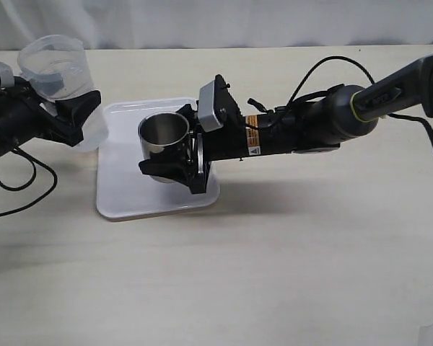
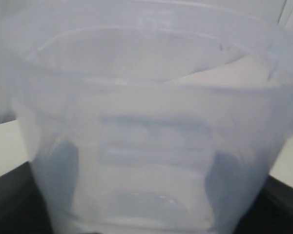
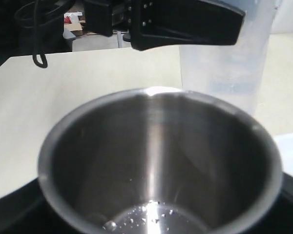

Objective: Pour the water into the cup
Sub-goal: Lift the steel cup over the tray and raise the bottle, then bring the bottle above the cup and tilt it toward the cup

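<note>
Exterior view | right hand (image 1: 175, 153) clamped on cup (image 1: 164, 132) over tray (image 1: 123, 202), steadying it | left hand (image 1: 78, 119) grips clear container (image 1: 54, 61) nearby, apparently for tipping | faint water (image 3: 151, 214) in cup

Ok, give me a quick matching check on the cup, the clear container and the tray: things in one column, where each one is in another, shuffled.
Things:
1. cup
2. container
3. tray

Places and states:
A. white, flat on the table
B. steel, in the right pincer, droplets at its bottom
C. clear, in the left pincer, left of the tray

Pairs: 1-B, 2-C, 3-A.
</note>
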{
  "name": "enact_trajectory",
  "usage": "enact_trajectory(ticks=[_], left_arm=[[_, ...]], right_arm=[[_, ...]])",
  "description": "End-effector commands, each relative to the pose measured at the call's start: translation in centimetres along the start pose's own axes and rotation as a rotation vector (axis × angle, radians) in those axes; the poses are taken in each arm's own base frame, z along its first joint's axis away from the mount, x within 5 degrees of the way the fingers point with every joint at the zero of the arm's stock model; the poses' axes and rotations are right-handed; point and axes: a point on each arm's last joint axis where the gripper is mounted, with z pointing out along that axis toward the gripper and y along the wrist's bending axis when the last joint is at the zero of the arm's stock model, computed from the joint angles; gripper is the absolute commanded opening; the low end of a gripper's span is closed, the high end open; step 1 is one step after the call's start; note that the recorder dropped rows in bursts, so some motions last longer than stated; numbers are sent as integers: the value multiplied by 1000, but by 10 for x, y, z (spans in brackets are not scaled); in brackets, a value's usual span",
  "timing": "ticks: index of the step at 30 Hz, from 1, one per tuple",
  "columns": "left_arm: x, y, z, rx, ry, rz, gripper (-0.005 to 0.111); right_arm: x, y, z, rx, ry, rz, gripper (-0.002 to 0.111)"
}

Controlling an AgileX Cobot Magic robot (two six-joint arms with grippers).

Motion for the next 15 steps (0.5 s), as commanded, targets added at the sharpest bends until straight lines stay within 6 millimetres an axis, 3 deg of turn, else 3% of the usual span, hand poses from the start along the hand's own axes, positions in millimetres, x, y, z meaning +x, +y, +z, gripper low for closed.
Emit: enact_trajectory(ticks=[1,15], left_arm=[[-17,0,7,51,-83,-2,0],[-30,4,28,93,-58,102,0]], right_arm=[[-6,-4,0,34,-37,-26,4],[10,-19,13,10,-25,19,4]])
